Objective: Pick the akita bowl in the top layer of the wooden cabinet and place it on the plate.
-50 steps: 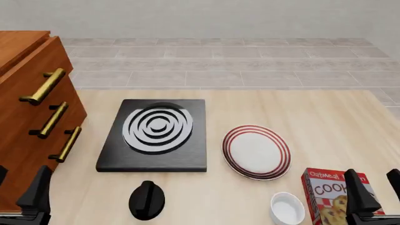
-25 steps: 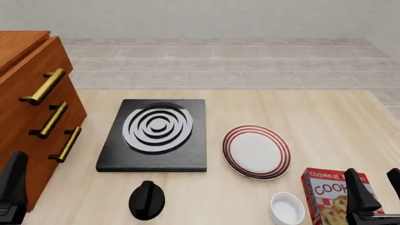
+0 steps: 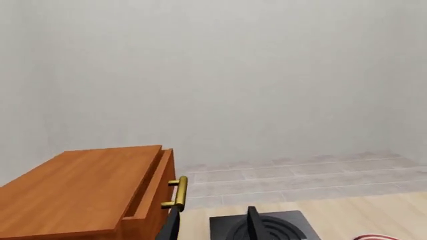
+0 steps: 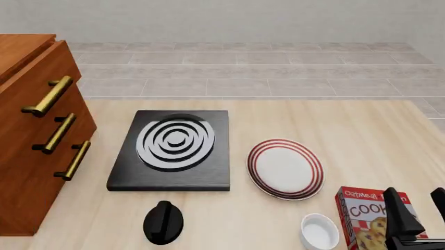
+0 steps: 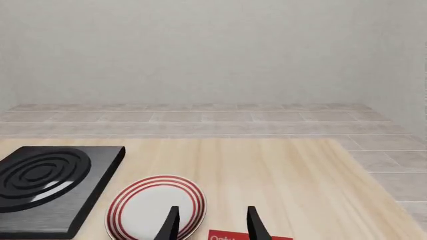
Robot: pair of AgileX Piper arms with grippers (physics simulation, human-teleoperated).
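The wooden cabinet (image 4: pixel 28 140) stands at the table's left edge, with three brass handles on its front. Its top layer (image 4: pixel 38 78) looks pushed in, its handle (image 3: pixel 179 192) showing in the left wrist view. The akita bowl is hidden. The plate (image 4: pixel 285 168), white with red rings, lies right of centre, empty. My left gripper (image 3: pixel 212 227) is out of the front view; its wrist view shows it open, raised near the level of the cabinet top (image 3: pixel 87 185). My right gripper (image 4: pixel 418 213) is open at the front right, short of the plate (image 5: pixel 157 207).
A black square stove (image 4: pixel 174 148) lies between cabinet and plate, with a black knob (image 4: pixel 163 221) in front of it. A plain white small bowl (image 4: pixel 320 232) and a red cookie box (image 4: pixel 365 216) sit at the front right beside my right gripper.
My left gripper slid left along the front edge and left the front view. The right gripper and all objects have not moved.
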